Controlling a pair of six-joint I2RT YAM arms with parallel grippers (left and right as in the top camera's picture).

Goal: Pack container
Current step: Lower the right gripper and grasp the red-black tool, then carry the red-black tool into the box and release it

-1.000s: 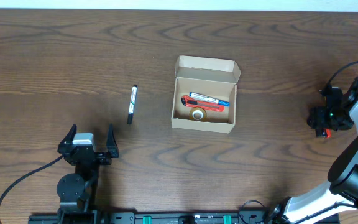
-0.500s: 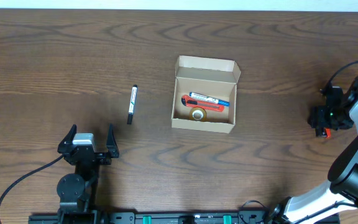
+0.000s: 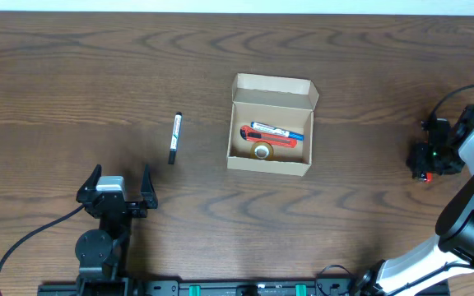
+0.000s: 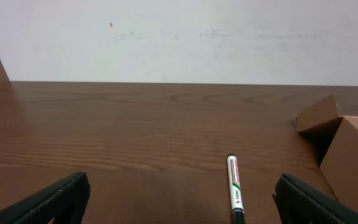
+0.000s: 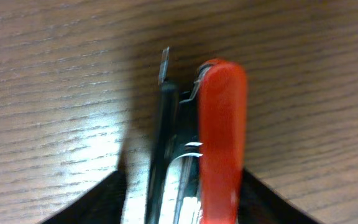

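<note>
A: What does the container look like, and where does it sit?

B: It's a small tan cardboard box, plain, with its flap lid hinged at the far edge and standing open. It rests on the wood surface ahead of the left claw and off to that claw's right, well to the left of the right claw. Inside lie a red cutter, a white-and-blue marker against its far side, and a roll of tape by the front wall.

A: What is hard to make out?

B: From the left wrist only a corner of the container shows, cut off at the right edge, its inside hidden. A pen lies ahead of the left claw, a little to its right, and there the pen's near end runs out of frame. The right wrist view is blurred and very close: a red-and-black tool with a thin metal tip, possibly a second cutter, its near end cropped.

A: And the arms?

B: The left arm holds its claw well above the table, level and pointing forward, fingers spread wide with nothing between them. The right arm reaches far out to its right, claw down at the surface with a finger on either side of the tool. Whether they press it, I cannot tell.
</note>
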